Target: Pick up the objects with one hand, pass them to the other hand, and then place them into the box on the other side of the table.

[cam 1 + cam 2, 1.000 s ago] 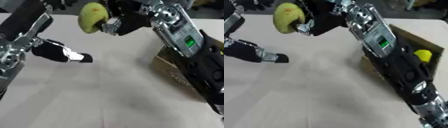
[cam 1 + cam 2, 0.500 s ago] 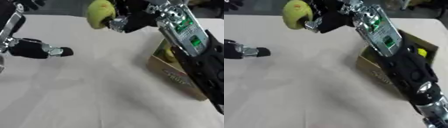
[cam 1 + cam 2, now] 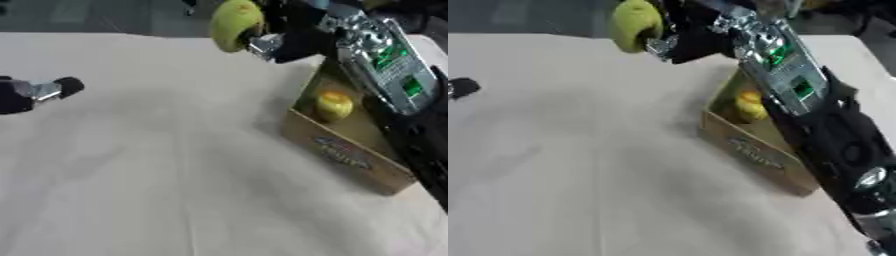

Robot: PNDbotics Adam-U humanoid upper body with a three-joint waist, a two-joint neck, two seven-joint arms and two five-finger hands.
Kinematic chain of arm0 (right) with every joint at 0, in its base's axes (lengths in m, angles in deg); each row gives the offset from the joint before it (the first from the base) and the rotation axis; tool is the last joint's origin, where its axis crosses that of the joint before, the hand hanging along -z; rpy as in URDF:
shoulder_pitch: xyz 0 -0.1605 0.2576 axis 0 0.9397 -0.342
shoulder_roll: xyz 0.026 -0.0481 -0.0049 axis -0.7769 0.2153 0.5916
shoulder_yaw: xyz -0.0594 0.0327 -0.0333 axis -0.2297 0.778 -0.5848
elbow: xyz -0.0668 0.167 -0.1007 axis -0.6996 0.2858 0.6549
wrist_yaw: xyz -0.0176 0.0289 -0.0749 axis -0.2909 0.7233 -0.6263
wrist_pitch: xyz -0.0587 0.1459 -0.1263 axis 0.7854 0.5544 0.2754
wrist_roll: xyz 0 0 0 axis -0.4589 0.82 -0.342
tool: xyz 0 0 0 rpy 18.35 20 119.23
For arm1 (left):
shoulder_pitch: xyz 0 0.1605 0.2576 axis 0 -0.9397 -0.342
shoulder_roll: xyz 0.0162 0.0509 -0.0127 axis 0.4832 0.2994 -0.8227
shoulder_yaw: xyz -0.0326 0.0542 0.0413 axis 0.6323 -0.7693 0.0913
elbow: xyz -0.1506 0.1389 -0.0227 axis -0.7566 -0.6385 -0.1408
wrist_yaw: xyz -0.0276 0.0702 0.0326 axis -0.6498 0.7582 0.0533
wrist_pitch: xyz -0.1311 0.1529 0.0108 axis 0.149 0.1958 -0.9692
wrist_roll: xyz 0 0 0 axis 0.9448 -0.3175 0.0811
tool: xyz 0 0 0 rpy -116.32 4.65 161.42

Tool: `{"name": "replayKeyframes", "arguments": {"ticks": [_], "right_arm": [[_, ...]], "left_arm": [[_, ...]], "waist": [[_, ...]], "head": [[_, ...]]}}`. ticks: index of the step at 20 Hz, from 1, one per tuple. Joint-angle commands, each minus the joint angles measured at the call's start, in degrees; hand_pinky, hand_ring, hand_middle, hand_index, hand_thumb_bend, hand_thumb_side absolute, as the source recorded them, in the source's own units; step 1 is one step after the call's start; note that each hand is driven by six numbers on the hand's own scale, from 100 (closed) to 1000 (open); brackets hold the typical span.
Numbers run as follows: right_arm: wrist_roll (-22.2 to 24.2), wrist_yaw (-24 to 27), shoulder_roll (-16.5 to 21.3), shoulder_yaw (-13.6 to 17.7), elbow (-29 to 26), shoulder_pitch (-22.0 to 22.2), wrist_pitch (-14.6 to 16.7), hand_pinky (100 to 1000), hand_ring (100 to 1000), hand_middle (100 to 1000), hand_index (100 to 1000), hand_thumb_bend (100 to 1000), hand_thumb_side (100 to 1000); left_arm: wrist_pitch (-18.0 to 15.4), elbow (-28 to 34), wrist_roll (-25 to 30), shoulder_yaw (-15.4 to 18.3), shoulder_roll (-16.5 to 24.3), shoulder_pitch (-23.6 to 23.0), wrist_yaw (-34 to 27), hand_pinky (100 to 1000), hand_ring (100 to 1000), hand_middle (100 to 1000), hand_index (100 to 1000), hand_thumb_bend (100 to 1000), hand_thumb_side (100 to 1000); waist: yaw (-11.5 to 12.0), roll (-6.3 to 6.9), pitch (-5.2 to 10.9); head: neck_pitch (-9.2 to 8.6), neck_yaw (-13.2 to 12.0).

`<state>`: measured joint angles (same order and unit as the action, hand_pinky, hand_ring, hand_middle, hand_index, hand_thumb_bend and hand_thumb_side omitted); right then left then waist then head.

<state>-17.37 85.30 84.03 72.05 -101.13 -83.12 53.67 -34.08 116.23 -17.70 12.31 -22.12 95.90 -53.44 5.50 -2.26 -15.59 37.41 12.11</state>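
Desk near: bare cloth. Box right, one yellow fruit already inside. Left hand at left edge, grip indiscernible. Far: right hand curled round green fruit, left of box; drop pending.

A table covered in a pale, off-white cloth filled nearly the whole view — softly creased, with faint shadows across it. Beyond its far edge lay a dark grey floor, dim and blurred — nothing more could be made out there.
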Motion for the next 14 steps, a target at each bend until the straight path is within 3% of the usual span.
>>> {"name": "replayKeyframes", "arguments": {"ticks": [1, 8, 14], "right_arm": [[-2.1, -0.3, 4.4, 2.9, 0.1, 1.2, 0.8, 736, 661, 553, 610, 201, 100], [-4.7, 0.3, 8.2, 6.6, 0.8, 7.5, 2.1, 739, 665, 559, 617, 202, 100], [-6.5, 0.3, 10.6, 9.0, 1.8, 11.4, 2.6, 738, 667, 562, 619, 217, 100]], "left_arm": [[0.3, 1.2, -1.7, 1.8, 2.6, -0.5, -1.8, 739, 691, 655, 825, 801, 473], [-2.2, 1.7, -7.8, 2.9, 3.9, -3.6, -9.1, 732, 681, 640, 823, 728, 467], [-3.3, 0.8, -10.0, 2.7, 3.4, -3.9, -11.2, 731, 673, 630, 817, 706, 460]], "waist": [[-0.1, 0.16, 0.98], [-0.4, 0.31, 0.86], [-0.5, 0.26, 0.90]], "head": [[-0.14, 1.3], [0.66, 3.1], [0.94, 4.3]]}}
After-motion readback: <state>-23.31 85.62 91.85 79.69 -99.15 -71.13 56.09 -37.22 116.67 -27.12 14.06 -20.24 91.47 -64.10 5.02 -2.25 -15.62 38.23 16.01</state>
